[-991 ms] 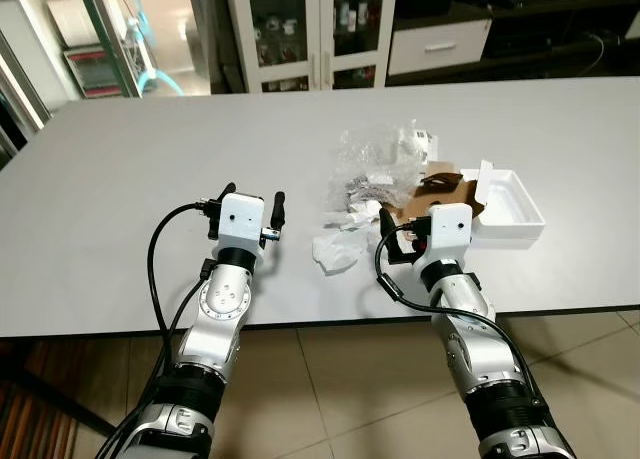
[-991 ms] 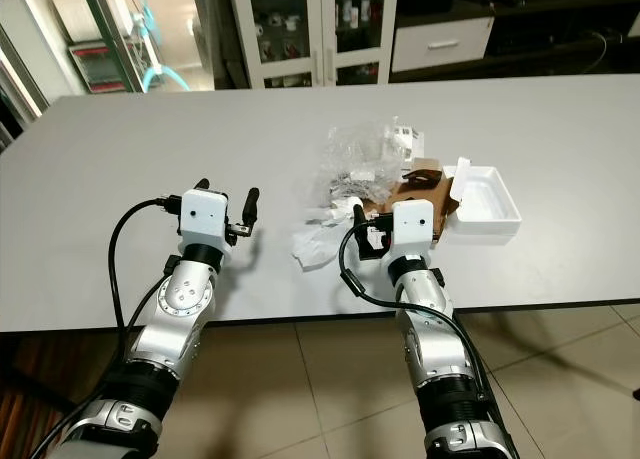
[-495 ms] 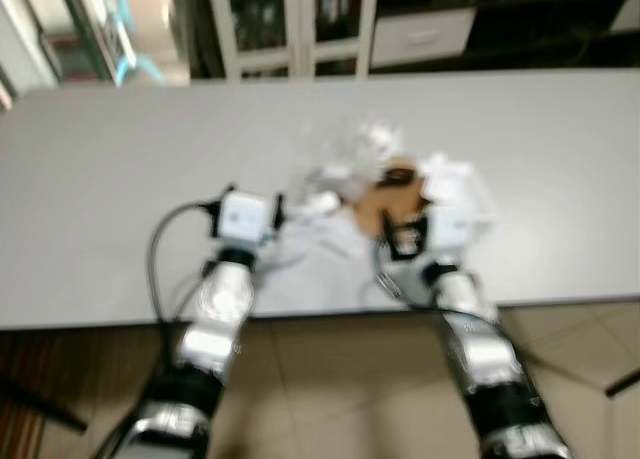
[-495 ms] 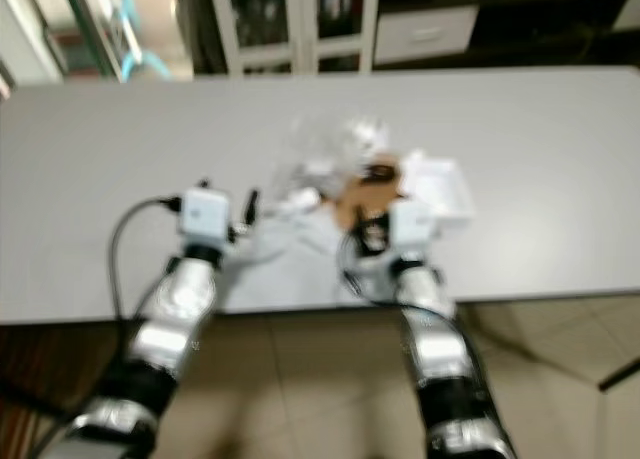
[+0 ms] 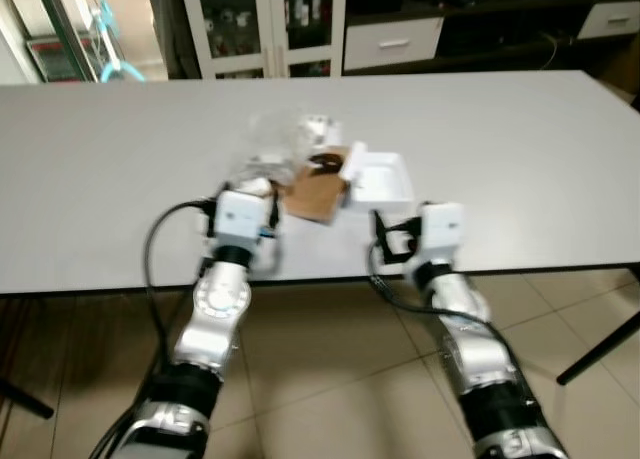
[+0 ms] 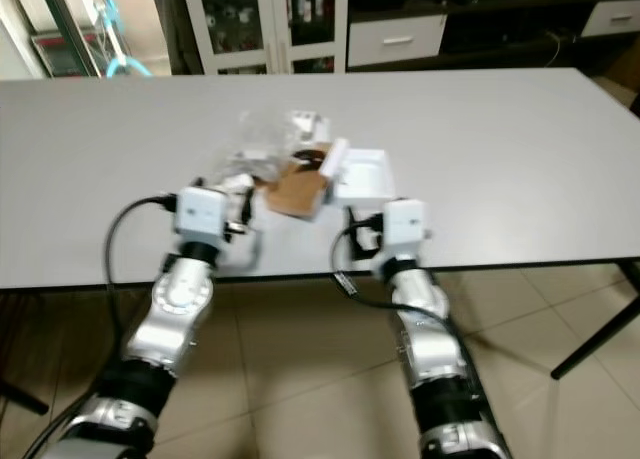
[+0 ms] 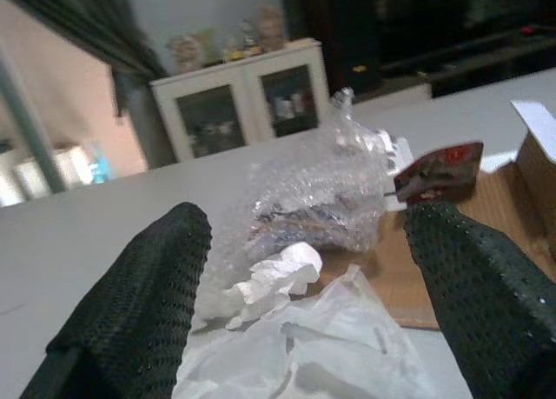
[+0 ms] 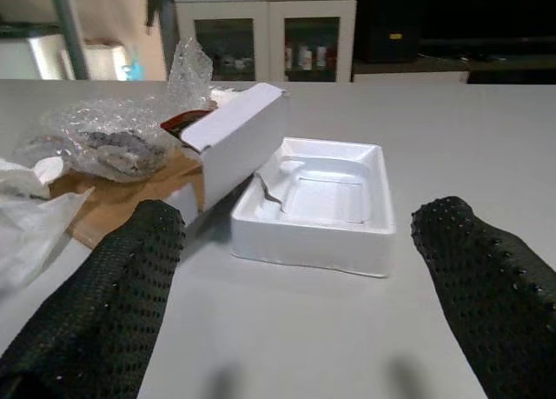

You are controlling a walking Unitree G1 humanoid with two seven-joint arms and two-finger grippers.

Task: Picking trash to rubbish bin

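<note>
A pile of trash lies near the front of the white table (image 5: 520, 159): bubble wrap (image 7: 321, 186), crumpled white paper (image 7: 276, 273), a thin plastic bag (image 7: 339, 351), a red-brown packet (image 7: 434, 171) and brown cardboard (image 5: 313, 194). To the right of these sits a white foam tray (image 8: 326, 203) with a white box flap (image 8: 234, 134) leaning beside it. My left gripper (image 5: 243, 201) is open at the pile's near left, with the paper and bag on the table below and beyond its fingers (image 7: 148, 286). My right gripper (image 5: 400, 234) is open and holds nothing, just short of the foam tray.
The table's front edge (image 5: 560, 269) runs just under both wrists. Glass-door cabinets (image 5: 265, 24) and a white drawer (image 5: 395, 41) stand behind the table. A dark table leg (image 5: 600, 344) slants over the tiled floor at the right.
The camera swung and blurred, and the whole scene shifted. Both arms now sit farther right along the pile: the left at the crumpled paper, the right before the foam tray.
</note>
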